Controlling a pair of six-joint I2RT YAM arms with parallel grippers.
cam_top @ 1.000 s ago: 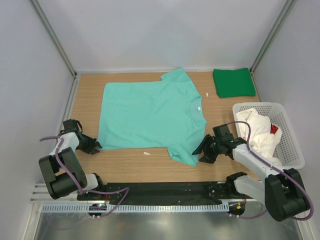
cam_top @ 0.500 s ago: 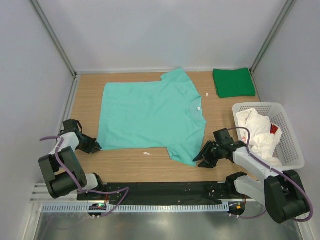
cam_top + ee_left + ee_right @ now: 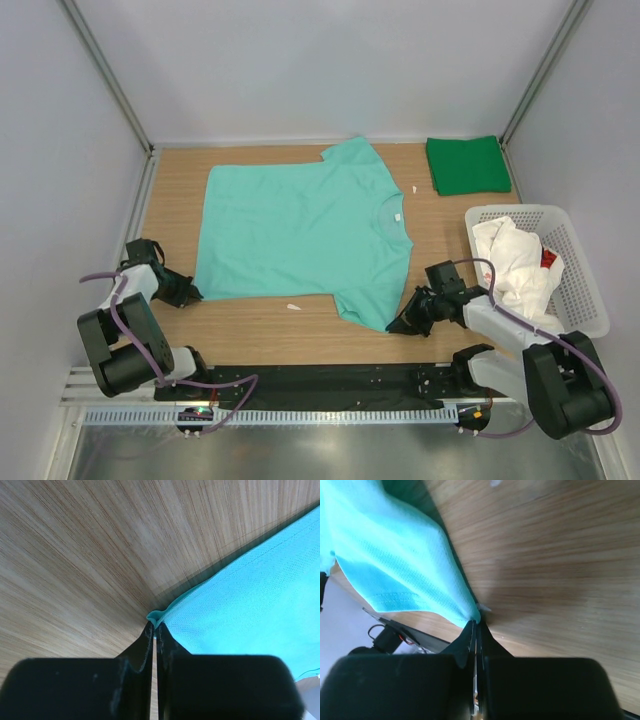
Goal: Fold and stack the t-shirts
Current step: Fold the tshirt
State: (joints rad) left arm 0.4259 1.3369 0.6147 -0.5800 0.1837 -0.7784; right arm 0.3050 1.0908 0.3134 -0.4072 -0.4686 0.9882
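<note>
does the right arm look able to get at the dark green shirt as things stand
Not freely, it seems: the right gripper is shut on the mint-teal shirt, though nothing covers the dark green shirt.

The mint-teal t-shirt (image 3: 300, 235) is lying flat on the tabletop (image 3: 260, 325). My left gripper (image 3: 190, 294) is pinching its near hem corner and my right gripper (image 3: 396, 326) its near sleeve tip. The dark green t-shirt (image 3: 467, 165) is lying folded at the far right corner. The white t-shirt (image 3: 510, 262) is sitting crumpled in the basket (image 3: 585, 290).

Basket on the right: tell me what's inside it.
A crumpled white t-shirt fills much of the basket, with a small red and dark patch beside it. Anything under the shirt is covered.
</note>
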